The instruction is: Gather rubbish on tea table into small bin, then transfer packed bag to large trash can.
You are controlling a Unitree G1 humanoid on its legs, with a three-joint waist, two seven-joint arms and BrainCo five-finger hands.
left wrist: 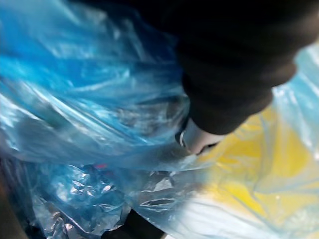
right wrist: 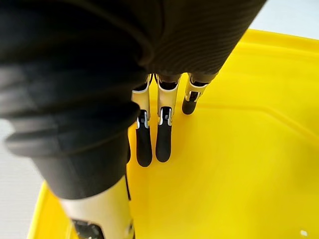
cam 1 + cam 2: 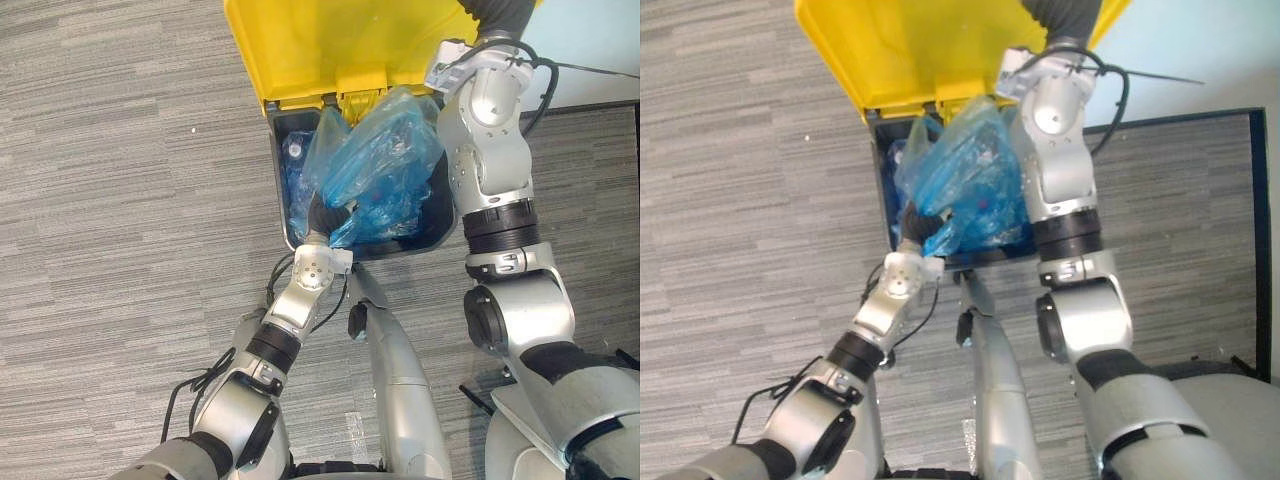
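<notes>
Blue bag, right fingers on lid

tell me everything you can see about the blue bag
The blue bag is thin, translucent, crinkled plastic, bulging with contents that cannot be made out. Its plastic is loose around the left hand, which is opening. The bag sits partly inside the dark trash can, its top rising above the rim toward the raised yellow lid, against which the right hand rests with straight fingers.
</notes>
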